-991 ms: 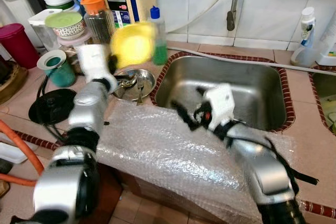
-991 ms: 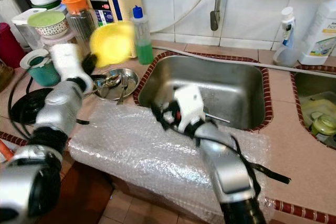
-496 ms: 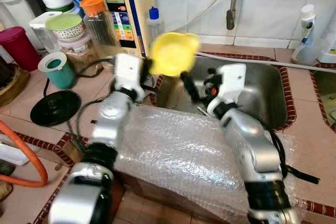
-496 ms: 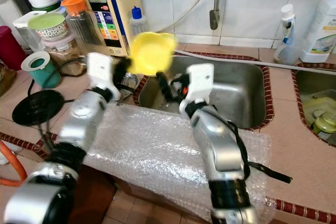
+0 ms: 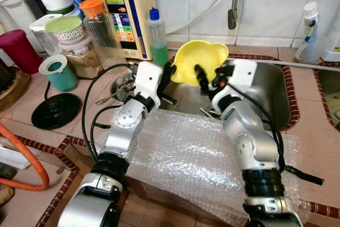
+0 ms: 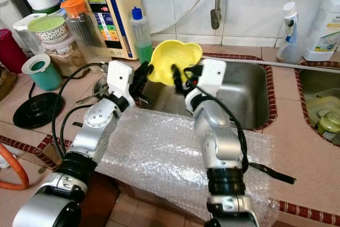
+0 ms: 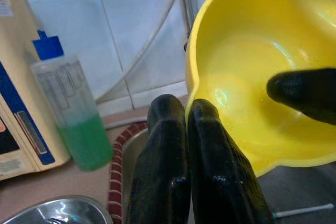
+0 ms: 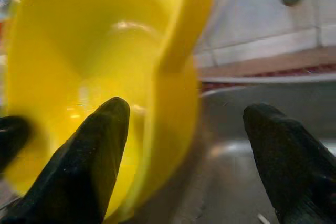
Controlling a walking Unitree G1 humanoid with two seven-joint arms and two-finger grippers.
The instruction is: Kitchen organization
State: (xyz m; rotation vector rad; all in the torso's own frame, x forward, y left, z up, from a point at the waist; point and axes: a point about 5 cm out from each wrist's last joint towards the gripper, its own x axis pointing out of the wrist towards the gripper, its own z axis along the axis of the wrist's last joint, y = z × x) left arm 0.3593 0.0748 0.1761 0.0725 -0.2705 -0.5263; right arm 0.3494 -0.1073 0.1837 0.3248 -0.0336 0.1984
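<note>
A glossy yellow plastic bowl with a pouring spout (image 5: 199,62) is hanging in the air, tilted on its side, above the left end of a brushed stainless-steel sink basin (image 5: 268,97). The left gripper (image 5: 168,74) is pinching the bowl's rim, its two black fingers (image 7: 181,145) clenched together on the thin plastic edge. The right gripper (image 5: 208,77) is spread wide, one finger (image 8: 89,156) reaching inside the smooth hollow of the bowl, the other finger out over the sink; it is not clamping anything.

The sink is sitting in a worktop of pinkish-tan tiles (image 5: 313,115) edged with dark red patterned trim. A crinkled sheet of clear bubble wrap (image 5: 186,158) is draping over the worktop's front edge beneath both silver arms.

Behind the bowl, a clear squeeze bottle with a blue cap and green liquid (image 5: 158,35) is standing beside a cream-coloured countertop appliance with a small screen and coloured buttons (image 5: 125,11); its brand lettering is too small to read. To the left, a shallow round steel dish holding spoons (image 5: 123,83), a teal plastic cup (image 5: 57,72) and a flat black round kettle base are resting on the tiles.
</note>
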